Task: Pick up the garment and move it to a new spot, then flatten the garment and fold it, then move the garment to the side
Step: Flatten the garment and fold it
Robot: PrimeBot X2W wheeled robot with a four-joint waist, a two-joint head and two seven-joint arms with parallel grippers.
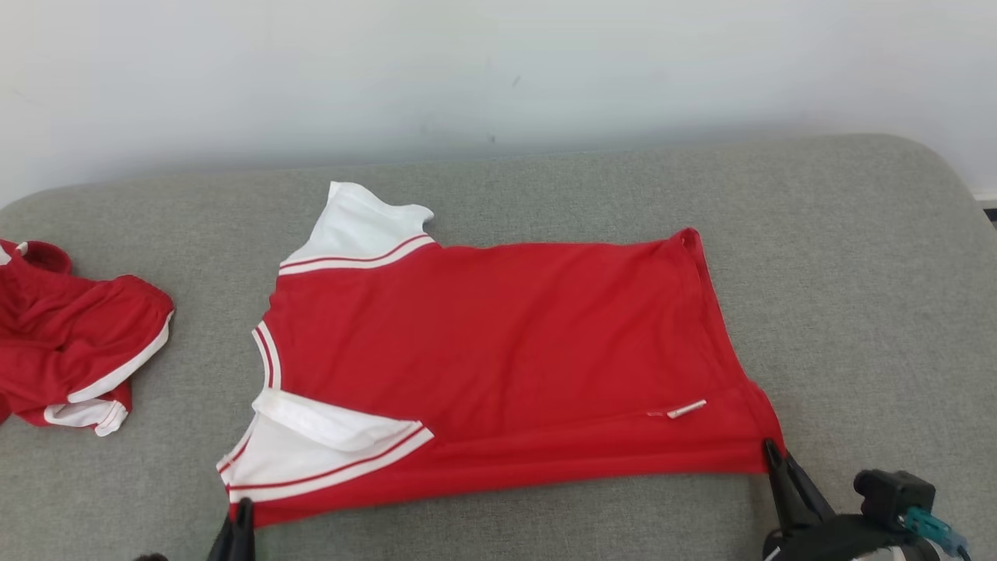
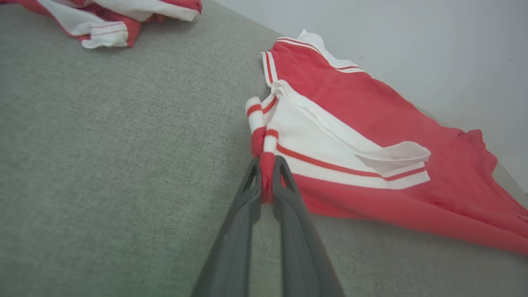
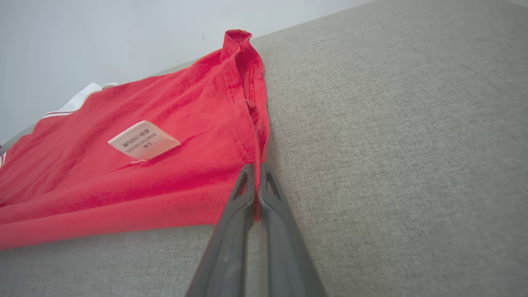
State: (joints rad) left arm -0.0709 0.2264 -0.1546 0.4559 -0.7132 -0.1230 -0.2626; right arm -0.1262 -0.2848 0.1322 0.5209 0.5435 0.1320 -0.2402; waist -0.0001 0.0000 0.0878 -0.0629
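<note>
The red garment [image 1: 498, 351] lies spread on the grey padded surface [image 1: 857, 273], the left pincer [image 2: 267, 166] closed on its sleeve corner and the right pincer [image 3: 256, 170] closed on its hem corner.

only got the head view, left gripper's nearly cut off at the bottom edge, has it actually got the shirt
observer: yes, the left wrist view shows the left gripper shut on the shirt's striped sleeve edge, bunched up.
operator: and the right one
observer: the right gripper is shut on the red hem corner, with cloth pinched between its tips.
operator: whats that white bit near the hem
observer: a care label with print on it, lying on the red cloth.
</note>
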